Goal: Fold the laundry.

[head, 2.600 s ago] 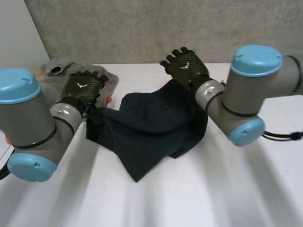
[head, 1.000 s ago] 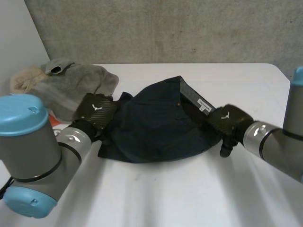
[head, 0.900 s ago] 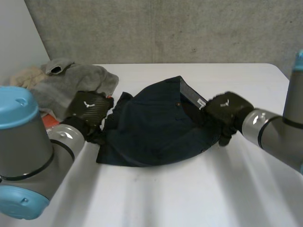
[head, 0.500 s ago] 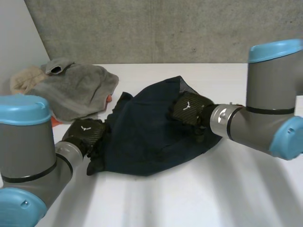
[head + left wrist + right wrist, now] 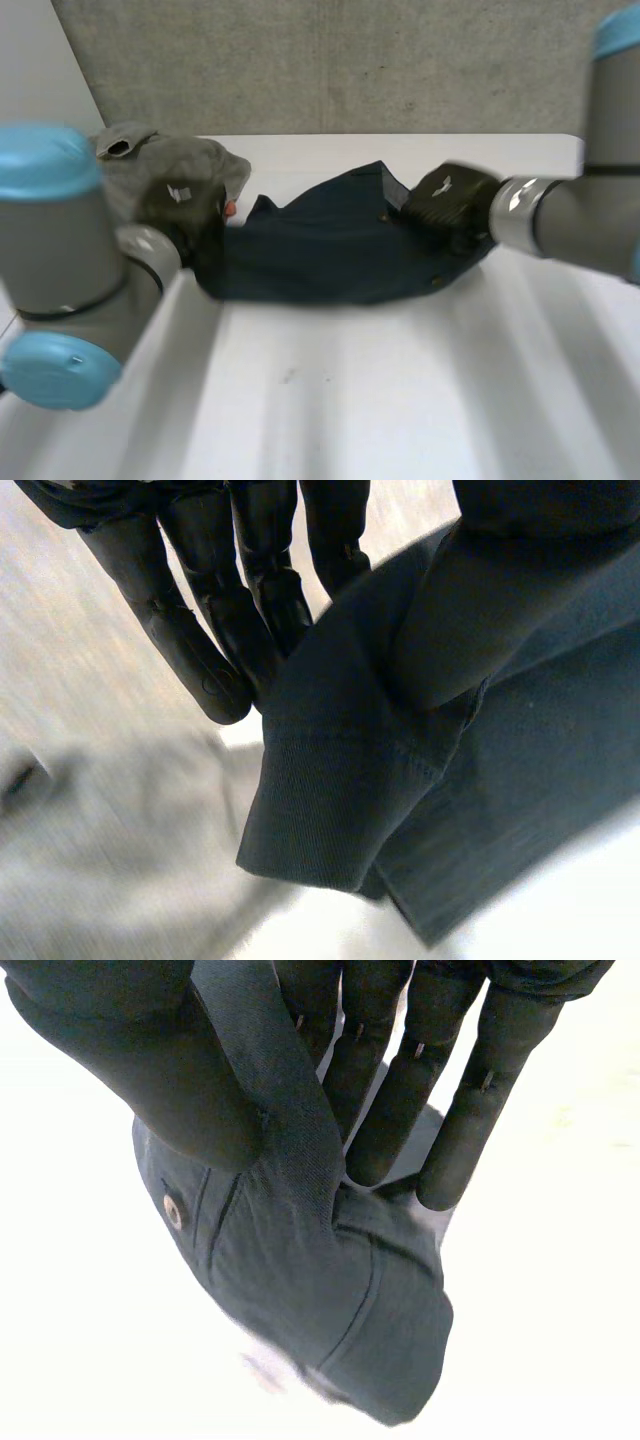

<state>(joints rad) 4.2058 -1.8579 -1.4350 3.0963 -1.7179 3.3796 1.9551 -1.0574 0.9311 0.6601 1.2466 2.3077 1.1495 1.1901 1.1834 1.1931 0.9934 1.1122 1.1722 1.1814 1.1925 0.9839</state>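
Far left: heap of grey towels point(image 5: 150, 160), crumpled and unfolded, with a small orange item point(image 5: 230, 208) at its near edge; I cannot tell what that is.

Left of middle: my left hand point(image 5: 180, 203), at the left end of the navy garment point(image 5: 320, 255). In the left wrist view, a hemmed corner of the navy garment point(image 5: 400, 810) is pinched between my thumb and my straight fingers point(image 5: 200, 630).

Middle: the navy garment lies in a long band across the white table point(image 5: 400, 400), drawn out between my hands.

Right: my right hand point(image 5: 445, 197), at the right end of the band. In the right wrist view, the waistband is nipped between thumb and fingers point(image 5: 480, 1090), and a metal button point(image 5: 175, 1210) sits just below, so the navy garment point(image 5: 330, 1300) is likely trousers or shorts.

Progress, by my reckoning: early. This piece is stretched out, with no neat fold showing. Its folds remain to be made, and the towels are untouched.
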